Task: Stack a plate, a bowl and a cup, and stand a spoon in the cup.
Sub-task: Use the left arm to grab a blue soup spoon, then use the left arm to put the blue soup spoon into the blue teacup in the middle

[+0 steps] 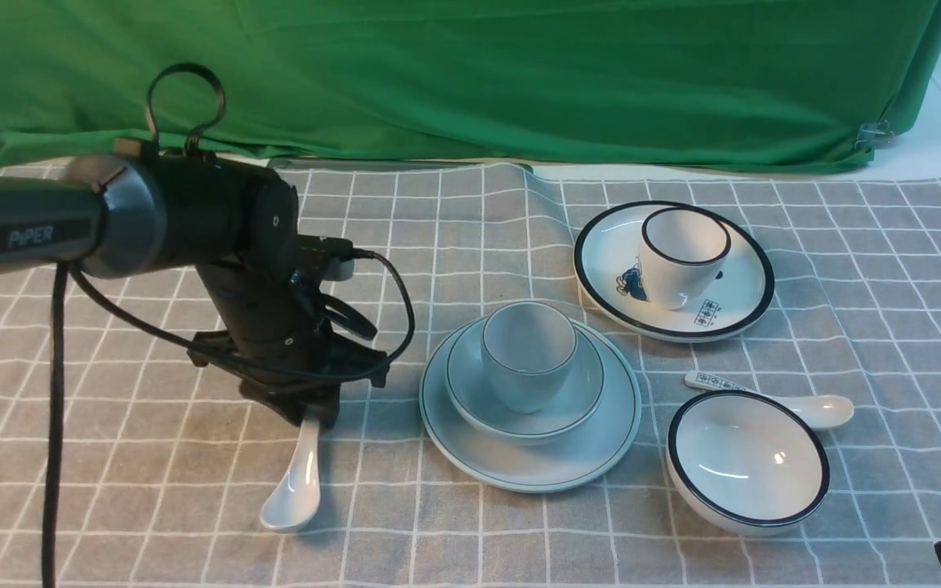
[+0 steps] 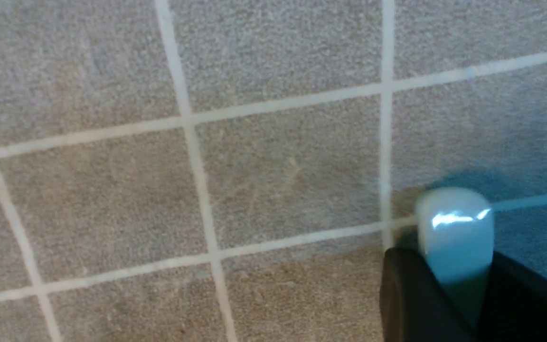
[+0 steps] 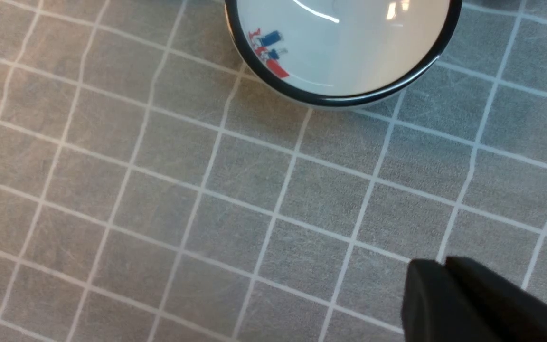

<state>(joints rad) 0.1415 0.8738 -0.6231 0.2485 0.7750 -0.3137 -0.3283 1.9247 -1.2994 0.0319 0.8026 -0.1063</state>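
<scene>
The left end effector (image 1: 313, 411) pinches the handle of the spoon (image 1: 295, 490), whose bowl end points near; the cup (image 1: 529, 355) lies to its right and slightly farther.

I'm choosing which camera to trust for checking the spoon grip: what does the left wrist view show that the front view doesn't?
Only the left wrist view: the spoon's handle end sticking up between the end effector's fingertips.

Only the front view: the spoon's bowl end, plus the cup in the bowl on the plate.

Both: the checked cloth.
</scene>
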